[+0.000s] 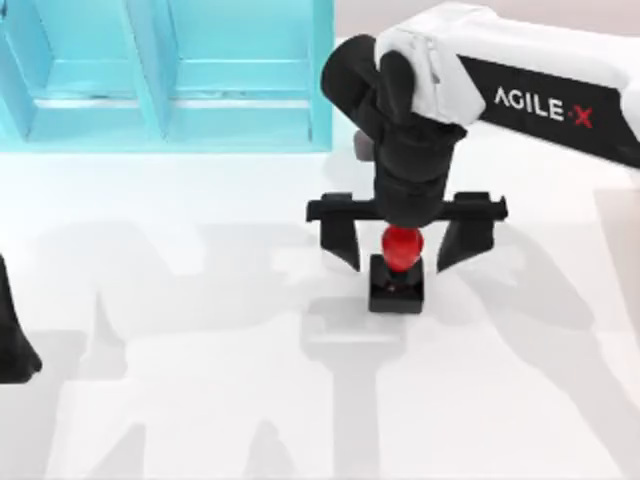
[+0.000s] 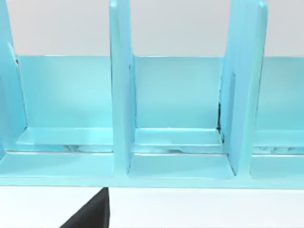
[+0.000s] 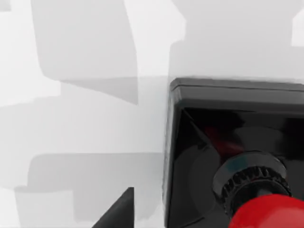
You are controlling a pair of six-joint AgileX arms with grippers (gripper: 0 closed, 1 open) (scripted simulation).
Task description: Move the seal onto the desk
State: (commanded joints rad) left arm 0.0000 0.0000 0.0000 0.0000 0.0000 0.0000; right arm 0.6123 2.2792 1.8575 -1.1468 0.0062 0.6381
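- The seal (image 1: pixel 397 272) stood upright on the desk (image 1: pixel 200 400), a little right of the middle of the top view and in front of the turquoise shelf unit (image 1: pixel 165 75).
- Its black square base rested flat on the white surface, and the round red knob was on top of it.
- The right gripper (image 1: pixel 400 255) hung directly above the seal, reaching in from the right arm (image 1: pixel 520 75) that came from the upper right corner of the top view.
- Its two black fingers (image 1: pixel 340 240) were spread wide, one on each side of the red knob, and they did not touch the seal; the gripper held nothing.
- In the right wrist view the seal (image 3: pixel 232 156) was seen from close above, with the black base on the white desk (image 3: pixel 85 123) and part of the red knob near the corner.
- A dark tip of one finger (image 3: pixel 118 211) showed beside the base in that view, apart from it.
- The left arm (image 1: pixel 12 340) was parked at the left edge of the table.
- The left wrist view looked at the shelf unit (image 2: pixel 118 95), with its upright dividers and open compartments, standing on the desk (image 2: pixel 204 209).
- A dark part of the left gripper (image 2: pixel 92 213) was visible there, but whether its fingers were open or closed I cannot tell.
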